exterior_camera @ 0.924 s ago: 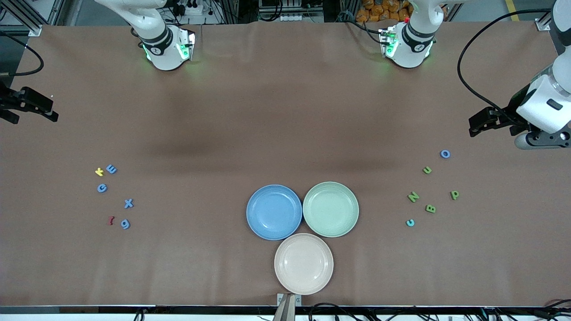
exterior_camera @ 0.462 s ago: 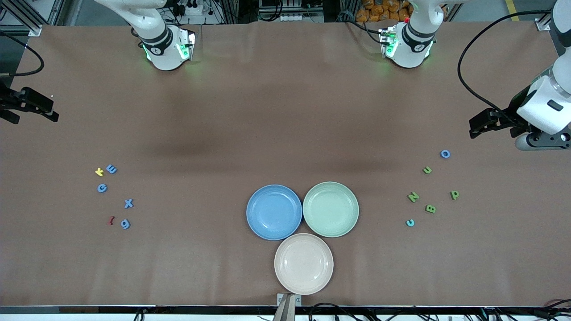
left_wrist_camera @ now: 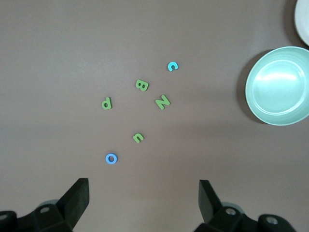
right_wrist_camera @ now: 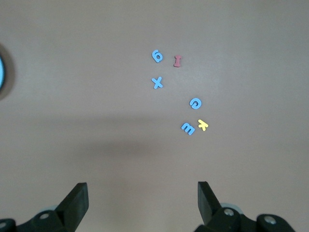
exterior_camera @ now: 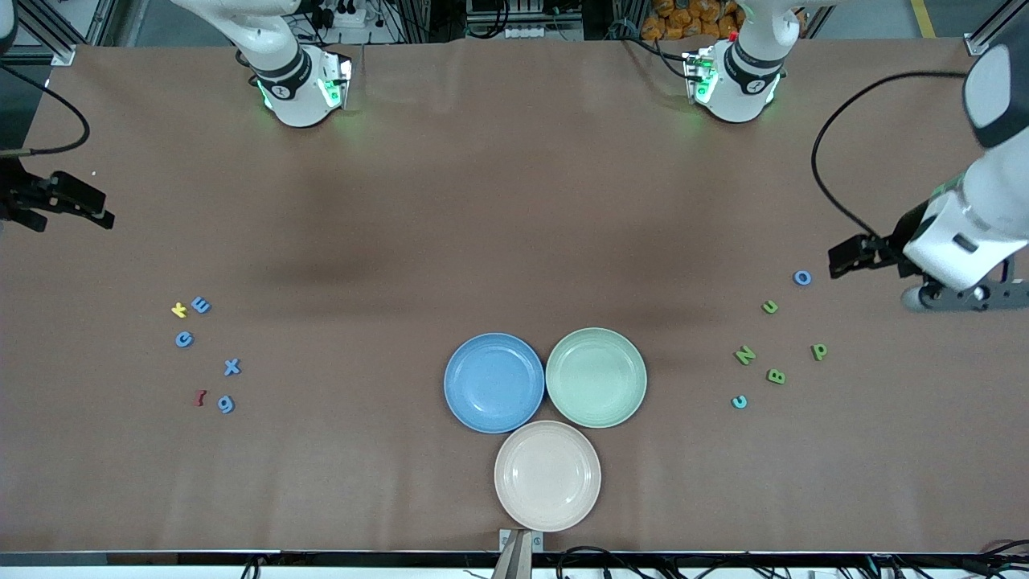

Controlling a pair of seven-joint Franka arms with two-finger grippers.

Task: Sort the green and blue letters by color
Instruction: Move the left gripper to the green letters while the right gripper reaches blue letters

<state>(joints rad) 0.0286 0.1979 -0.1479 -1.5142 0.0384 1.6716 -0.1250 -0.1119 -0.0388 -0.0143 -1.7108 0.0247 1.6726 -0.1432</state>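
At the left arm's end lie a blue O [exterior_camera: 802,277] and green u [exterior_camera: 770,306], N [exterior_camera: 745,355], B [exterior_camera: 776,375] and P [exterior_camera: 819,351]. The left wrist view shows the O [left_wrist_camera: 111,158] and u [left_wrist_camera: 139,137]. At the right arm's end lie blue E [exterior_camera: 201,305], e [exterior_camera: 184,339], X [exterior_camera: 231,367] and g [exterior_camera: 226,404]; the right wrist view shows the X [right_wrist_camera: 157,83]. My left gripper [exterior_camera: 838,261] is open and empty in the air beside the O. My right gripper [exterior_camera: 100,211] is open and empty, over bare table apart from its letters.
A blue plate [exterior_camera: 494,383], a green plate [exterior_camera: 596,376] and a cream plate [exterior_camera: 547,475] sit empty mid-table near the front camera. A teal c [exterior_camera: 739,401] lies by the green letters. A yellow k [exterior_camera: 179,310] and a dark red I [exterior_camera: 200,397] lie among the blue ones.
My left gripper has moved in from the table's end toward the blue O. My right gripper has shifted slightly toward its letters. No letter has moved.
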